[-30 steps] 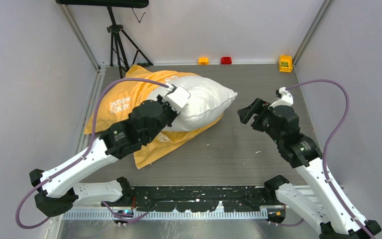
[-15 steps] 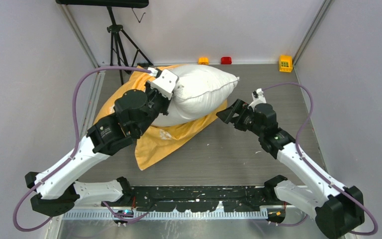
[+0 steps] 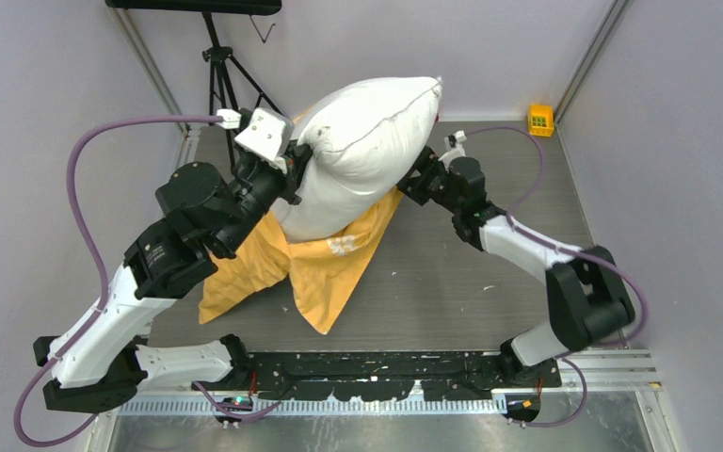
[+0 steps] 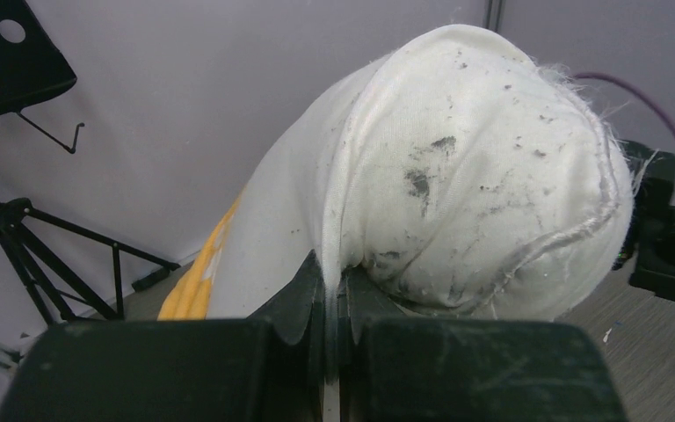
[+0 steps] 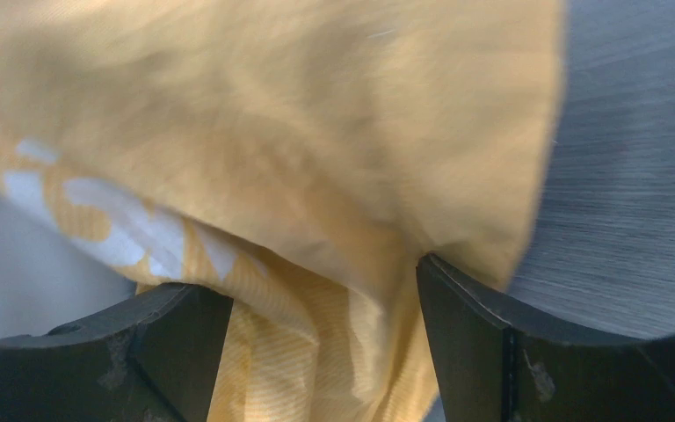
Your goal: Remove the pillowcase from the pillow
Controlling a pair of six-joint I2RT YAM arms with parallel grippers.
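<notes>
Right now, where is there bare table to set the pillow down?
Bare table lies between the pillowcase, the right arm and the near rail. A second patch sits far right, between that arm and the yellow block. The left half is crowded: left arm, pillowcase, lifted pillow, tripod.

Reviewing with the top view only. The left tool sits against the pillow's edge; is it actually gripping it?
Observer: Yes. In the left wrist view the left tool is shut on a seam fold of the pillow.
Operator: And the right tool, tucked in beside the pillow?
Observer: The right wrist view shows it open, with pillowcase fabric bunched loosely between its jaws.
</notes>
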